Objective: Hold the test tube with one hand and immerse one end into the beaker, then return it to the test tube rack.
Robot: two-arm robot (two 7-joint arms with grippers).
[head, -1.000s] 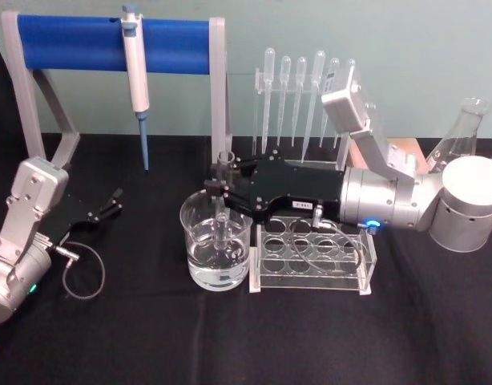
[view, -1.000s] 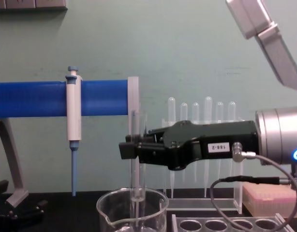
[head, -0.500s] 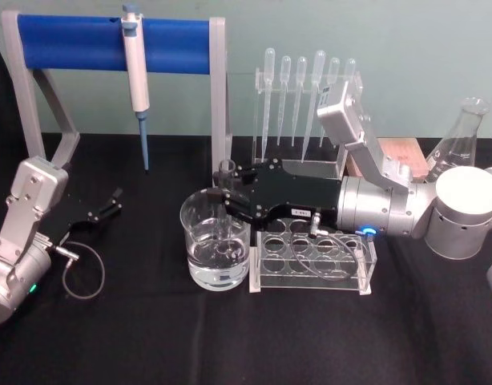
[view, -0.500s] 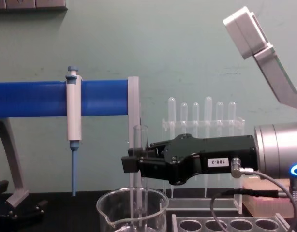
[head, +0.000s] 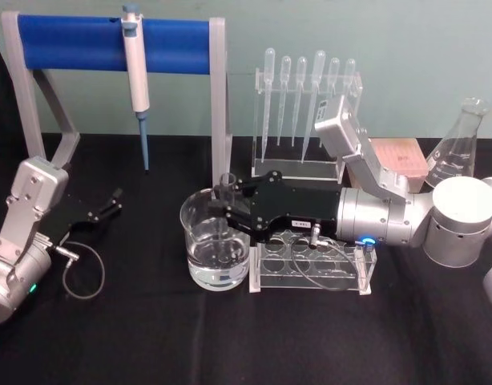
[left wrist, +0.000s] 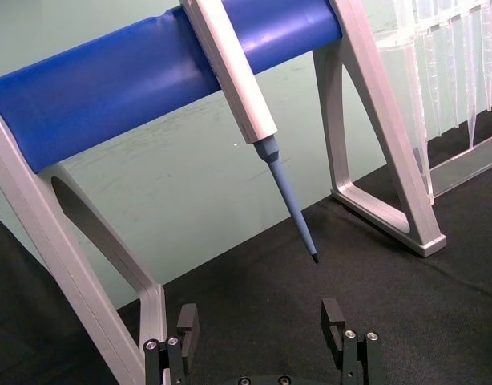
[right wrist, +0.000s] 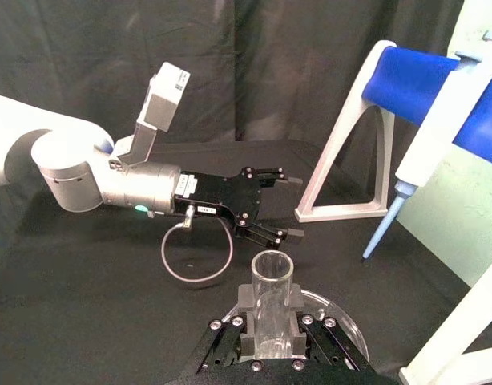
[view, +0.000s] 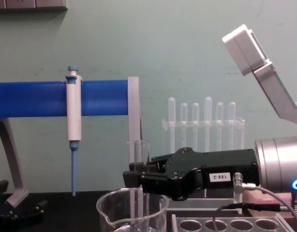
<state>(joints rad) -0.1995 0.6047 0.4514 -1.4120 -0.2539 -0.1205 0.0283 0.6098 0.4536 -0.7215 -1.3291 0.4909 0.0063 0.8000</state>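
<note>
Head view shows the right gripper clamped on the upright test tube, its lower end inside the beaker, seemingly reaching the water. The test tube rack stands just right of the beaker. The left gripper lies at the left, jaws wide.

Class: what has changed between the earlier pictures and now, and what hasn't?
The black two-jaw right gripper, shut on the long clear glass test tube, moved down, sinking it deeper into the wide clear glass beaker. The beaker, clear rack and parked, open left gripper stayed put.
</note>
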